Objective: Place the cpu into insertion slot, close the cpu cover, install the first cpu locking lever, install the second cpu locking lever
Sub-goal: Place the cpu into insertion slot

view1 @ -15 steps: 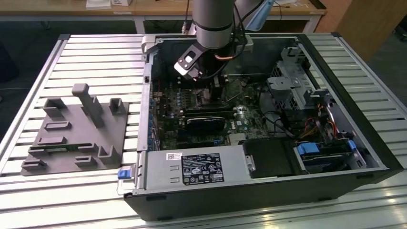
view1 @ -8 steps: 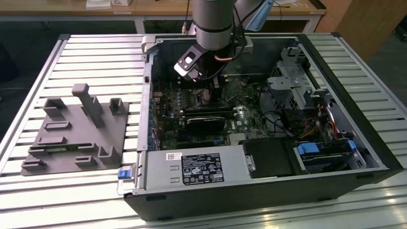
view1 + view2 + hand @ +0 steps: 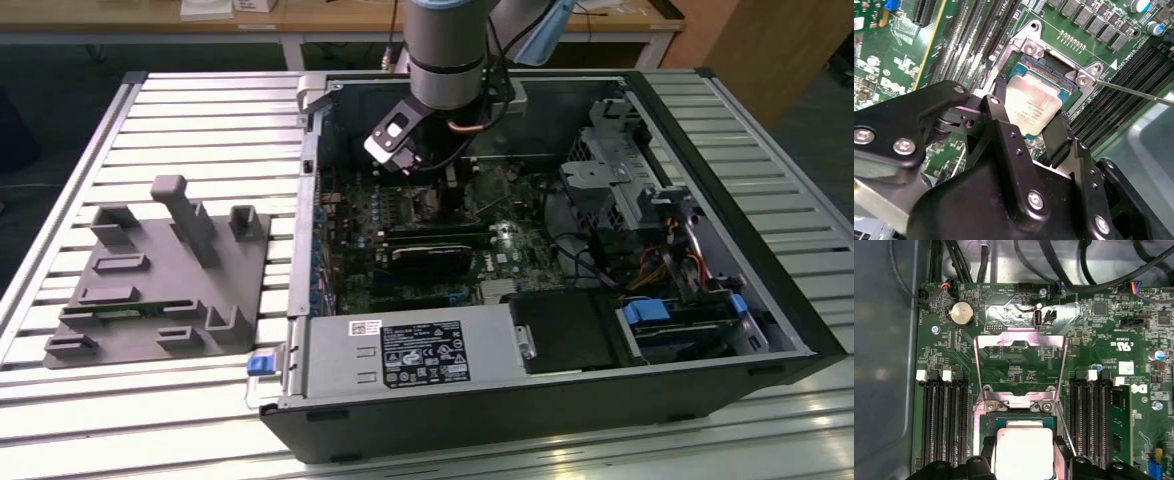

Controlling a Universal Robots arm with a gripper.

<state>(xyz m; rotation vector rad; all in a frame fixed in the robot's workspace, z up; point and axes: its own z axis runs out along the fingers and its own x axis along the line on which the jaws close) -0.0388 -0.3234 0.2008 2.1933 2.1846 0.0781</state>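
In the exterior view my gripper (image 3: pixel 434 168) reaches down into the open computer case over the green board. Both wrist views show it shut on the cpu (image 3: pixel 1036 100) (image 3: pixel 1024 452), a small square chip with a dull metallic top, one black finger (image 3: pixel 999 95) on each side. The chip sits low over the insertion slot (image 3: pixel 1056 70) (image 3: pixel 990 421), slightly tilted; I cannot tell whether it rests in it. The cpu cover (image 3: pixel 1019 341), a silvery frame, is swung open and lies back on the board behind the slot. A thin locking lever (image 3: pixel 1134 92) (image 3: pixel 1064 432) sticks out beside the slot.
Rows of black memory slots (image 3: pixel 944 430) (image 3: pixel 1094 425) flank the socket. A coin battery (image 3: pixel 961 315) and cables lie beyond the cover. A long black card (image 3: pixel 434 250), a power supply (image 3: pixel 400 355) and a drive cage (image 3: pixel 607 180) fill the case. A grey fixture (image 3: pixel 154 275) stands on the slatted table.
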